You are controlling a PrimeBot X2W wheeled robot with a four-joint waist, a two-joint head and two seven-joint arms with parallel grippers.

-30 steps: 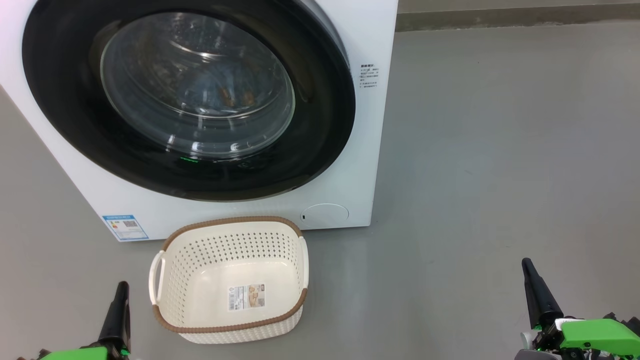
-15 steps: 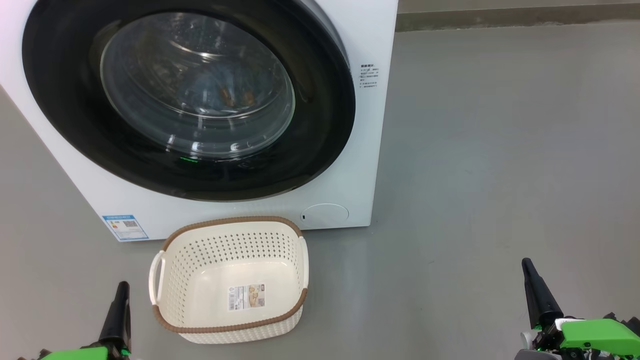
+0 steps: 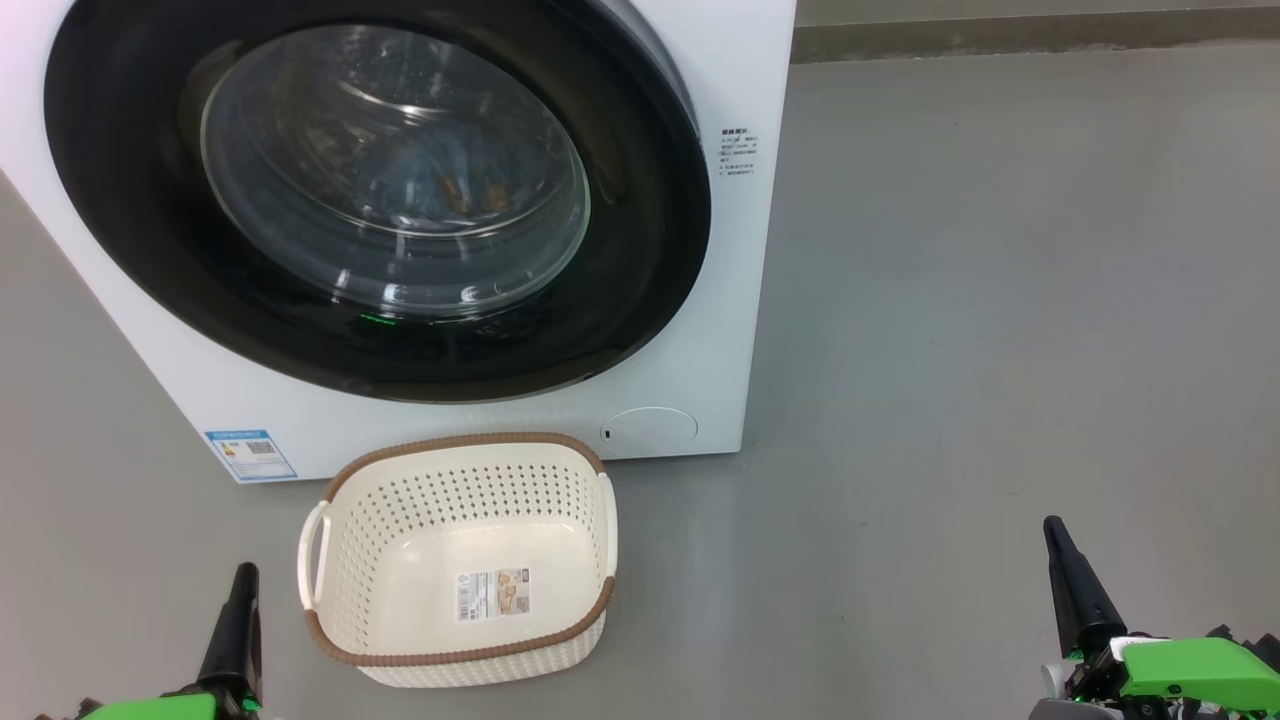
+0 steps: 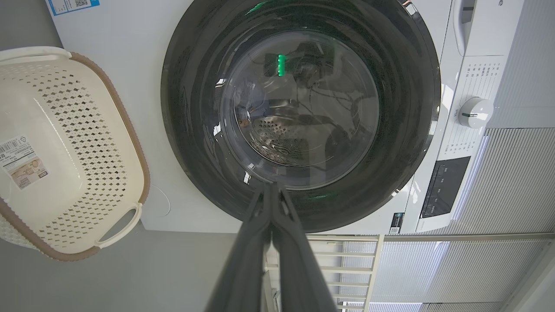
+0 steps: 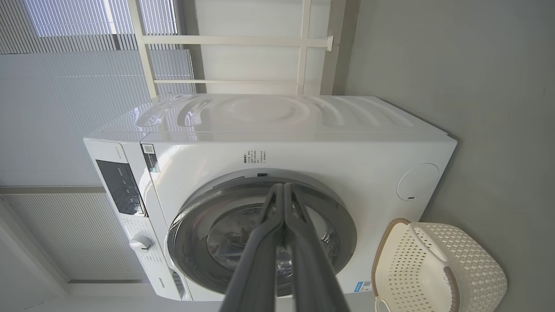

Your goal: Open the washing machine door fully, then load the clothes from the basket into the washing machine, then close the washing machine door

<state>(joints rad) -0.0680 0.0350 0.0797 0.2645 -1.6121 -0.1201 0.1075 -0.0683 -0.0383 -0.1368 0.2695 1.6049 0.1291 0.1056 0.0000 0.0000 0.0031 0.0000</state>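
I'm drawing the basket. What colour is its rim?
Brown, with a woven look, on the cream-white basket. It shows best in the head view.

You have one washing machine (image 3: 730,300) on the floor, with one round door (image 3: 130,230), one dial (image 4: 475,112), one blue label (image 3: 250,455) and one round flap (image 3: 652,428) at its lower corner. One basket (image 3: 460,440) stands before it, with two white handles (image 3: 313,555) and one sticker (image 3: 492,594) inside. There are two pincers: one left pincer (image 3: 243,575) and one right pincer (image 3: 1055,540). The clothes (image 3: 450,190) lie behind the glass, and you cannot count the pieces.
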